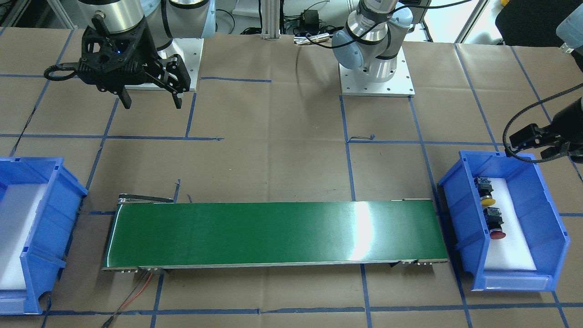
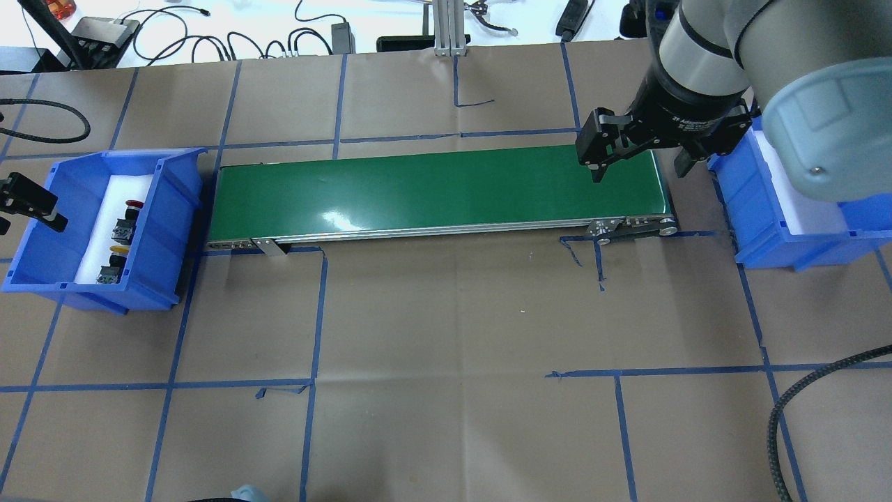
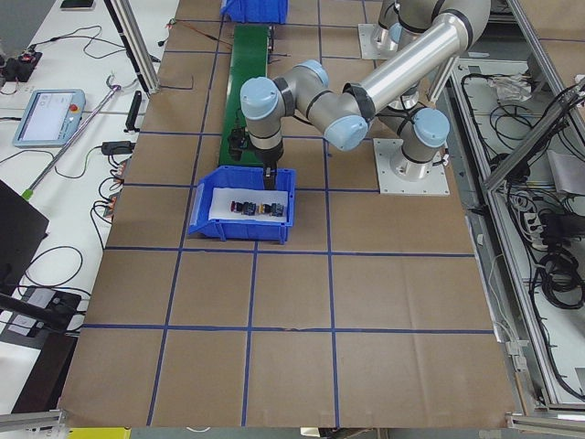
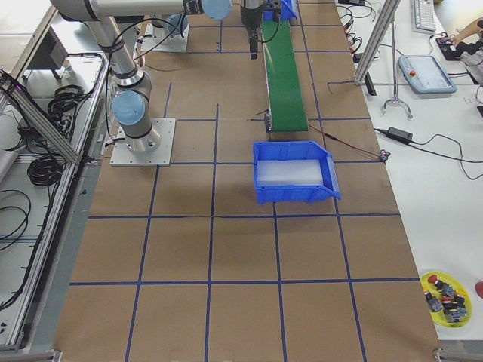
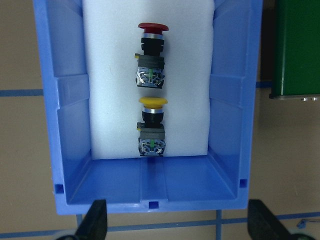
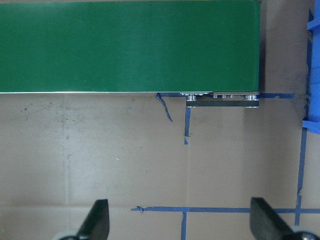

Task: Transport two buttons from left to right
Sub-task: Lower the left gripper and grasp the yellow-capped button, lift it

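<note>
Left wrist view, near to far. Nearest: the left gripper (image 5: 178, 222), its two fingers (image 5: 96, 220) spread wide toward the bottom corners, nothing between them and nothing touched; released, hanging above the near wall of the left bin (image 5: 150, 204). Next, at 12 o'clock from the gripper, the yellow button (image 5: 152, 125) lies on the white foam (image 5: 110, 75) lining the bin floor. Terminal block toward 6, cap toward 12. Beyond it on the same line lies the red button (image 5: 151, 55), same heading, its block just short of the yellow cap and apparently not touching. Both long axes run 12 to 6; the fingers sit on a 9 to 3 line, square across that axis. Judgement: a move toward 12 and a descent would put the pads either side of the yellow body, the nearer pick. Bin walls stand well clear at 9 and 3. At 2 o'clock, outside the bin, is the end of the green belt (image 5: 297, 50). Farthest off, in the overhead view, the right gripper (image 2: 637, 167) hovers over the bare table by the belt's other end beside the right bin (image 2: 766, 244), jaws apart, holding nothing. The left arm is plainly the nearer to both buttons; neither has left the left bin.
</note>
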